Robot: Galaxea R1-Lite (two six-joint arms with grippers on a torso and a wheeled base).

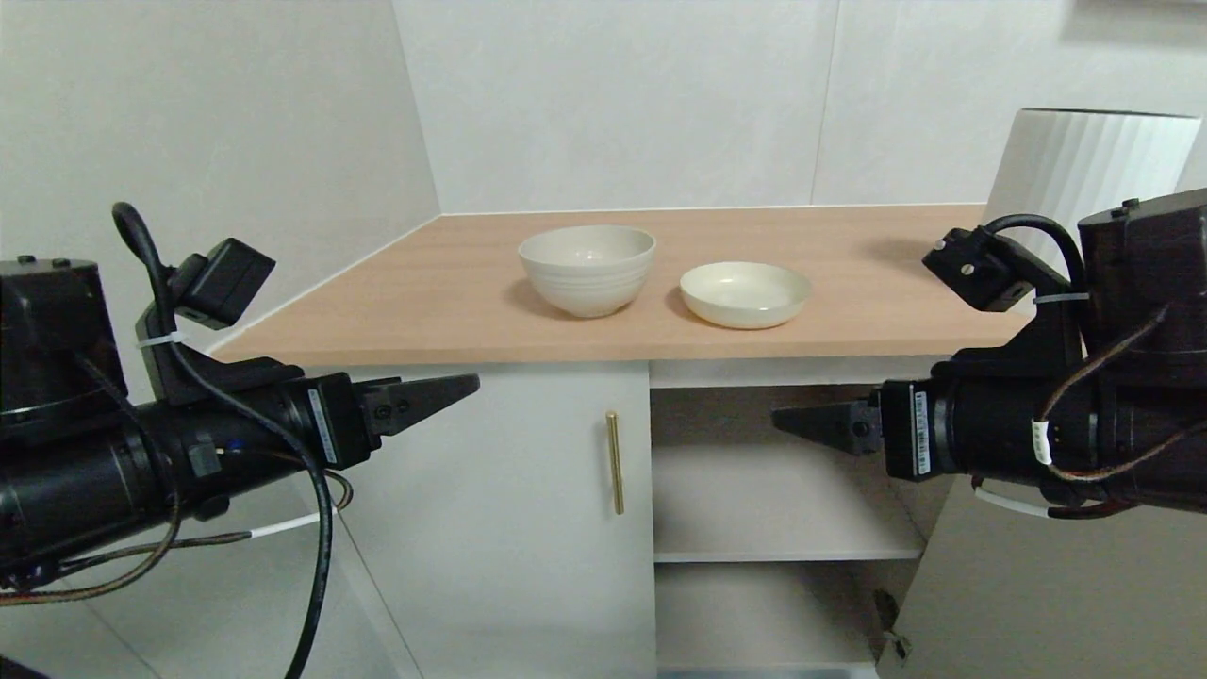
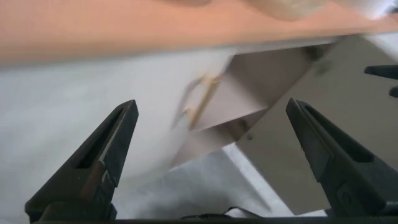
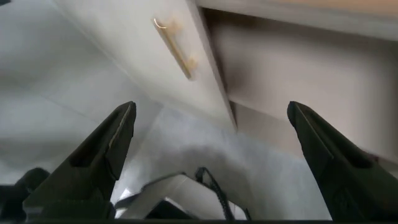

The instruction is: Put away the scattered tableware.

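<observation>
The deep bowl (image 1: 586, 269) and the shallow dish (image 1: 745, 293) sat just beside each other, not touching, on the table (image 1: 424, 302). Below its edge, the left claw (image 1: 464, 384) and right claw (image 1: 785, 416) hung spread wide and empty before the cabinet (image 1: 490, 528), whose right half stood open. A ribbed white vessel (image 1: 1084, 170) was partly hidden behind the right arm.

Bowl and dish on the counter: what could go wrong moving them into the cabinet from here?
The left gripper and right gripper, both open, hang below the counter edge; rising to the bowl could clip that edge. Bowl and dish stand close, so grasping one may nudge the other. The open door could snag the right arm.
</observation>
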